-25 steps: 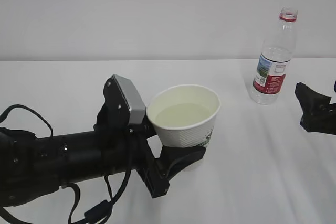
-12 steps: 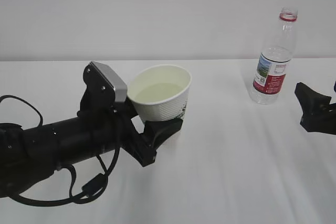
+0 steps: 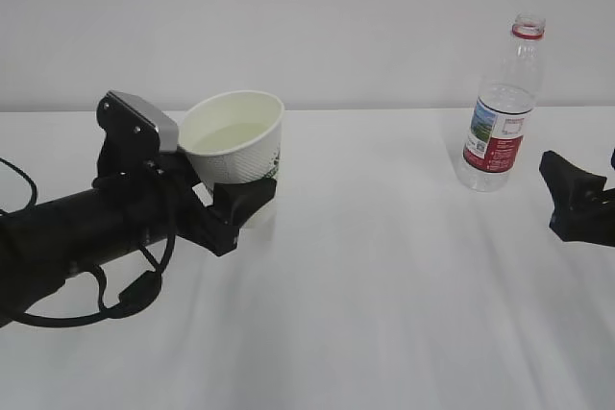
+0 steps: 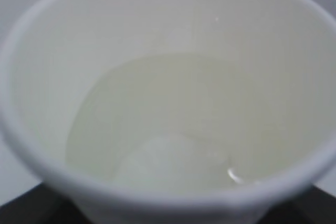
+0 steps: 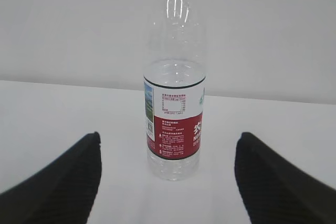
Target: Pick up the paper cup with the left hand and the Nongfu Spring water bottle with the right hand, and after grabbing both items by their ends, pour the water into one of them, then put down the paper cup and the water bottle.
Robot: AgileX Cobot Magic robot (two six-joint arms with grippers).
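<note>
My left gripper point(image 3: 240, 197) is shut on the lower part of the white paper cup point(image 3: 233, 137), which leans slightly at the left of the exterior view, low over the table. The cup fills the left wrist view, with clear water point(image 4: 173, 129) lying in its cream inside point(image 4: 168, 30). The Nongfu Spring water bottle point(image 3: 501, 108) stands upright and uncapped at the back right, partly filled. In the right wrist view the bottle point(image 5: 174, 103) is ahead of my right gripper point(image 5: 168, 182), which is open and a short way from it. Its black fingers point(image 5: 63, 182) hold nothing.
A white table point(image 3: 384, 314) spreads under everything, with a plain white wall behind. The left arm's black body and loose cable point(image 3: 125, 300) lie low over the table at the left. The right gripper point(image 3: 577, 201) shows only at the right edge.
The left arm has carried the cup leftward and farther back across the table. The bottle and the right gripper have stayed where they were.
</note>
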